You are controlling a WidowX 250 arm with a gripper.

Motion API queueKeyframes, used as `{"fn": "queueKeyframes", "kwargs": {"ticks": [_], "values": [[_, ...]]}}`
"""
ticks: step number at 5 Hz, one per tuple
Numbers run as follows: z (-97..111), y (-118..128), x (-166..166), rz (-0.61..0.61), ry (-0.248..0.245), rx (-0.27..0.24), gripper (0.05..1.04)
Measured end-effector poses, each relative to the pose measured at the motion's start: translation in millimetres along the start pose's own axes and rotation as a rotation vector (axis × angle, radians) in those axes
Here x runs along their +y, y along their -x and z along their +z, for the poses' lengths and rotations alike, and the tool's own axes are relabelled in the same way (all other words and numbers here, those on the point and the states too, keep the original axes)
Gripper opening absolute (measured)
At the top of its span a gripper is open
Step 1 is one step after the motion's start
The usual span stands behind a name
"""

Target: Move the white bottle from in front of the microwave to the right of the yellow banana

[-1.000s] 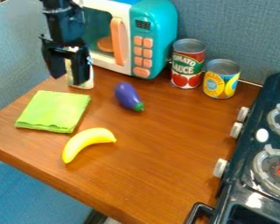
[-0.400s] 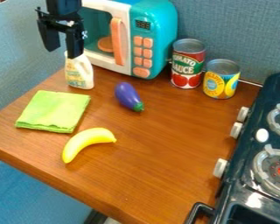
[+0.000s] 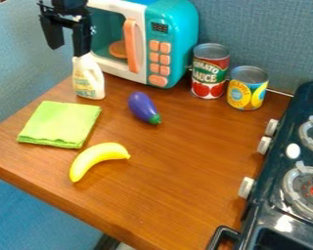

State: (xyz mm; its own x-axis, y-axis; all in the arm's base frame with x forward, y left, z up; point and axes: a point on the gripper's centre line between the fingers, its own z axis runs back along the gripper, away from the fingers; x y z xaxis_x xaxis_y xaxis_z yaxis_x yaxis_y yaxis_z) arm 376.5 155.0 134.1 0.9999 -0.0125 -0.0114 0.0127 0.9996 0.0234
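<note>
Your gripper [image 3: 67, 51] stands open, its two fingers well parted and pointing down, in front of the toy microwave [image 3: 139, 49], toward the left end of its front. You have nothing held between the fingers. One fingertip is right by the top of the white bottle [image 3: 88, 79]; you cannot tell whether they touch.

The bottle stands upright on the counter [image 3: 179, 171], just out from the microwave's lower left front corner. Its long axis runs vertically, its label faces the camera, and its handle is on the side toward the microwave's door.

You have the counter's left edge near the bottle, running outward from the microwave's left. Out from the microwave's front lies the purple eggplant [image 3: 143, 106], green end pointing away from it; farther out are the folded green cloth [image 3: 59, 123] and the curved banana [image 3: 96, 158]. To the microwave's right stand two cans [image 3: 209, 73], and farther right is the stove [image 3: 283, 195], with a broad stretch of wood between.
</note>
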Motion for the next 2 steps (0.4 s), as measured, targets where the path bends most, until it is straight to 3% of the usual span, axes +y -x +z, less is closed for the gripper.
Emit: {"fn": "queueKeyframes", "kwargs": {"ticks": [2], "values": [[-4.3,-14.7,13.0,0.015,0.002,0.025,1.001]]}}
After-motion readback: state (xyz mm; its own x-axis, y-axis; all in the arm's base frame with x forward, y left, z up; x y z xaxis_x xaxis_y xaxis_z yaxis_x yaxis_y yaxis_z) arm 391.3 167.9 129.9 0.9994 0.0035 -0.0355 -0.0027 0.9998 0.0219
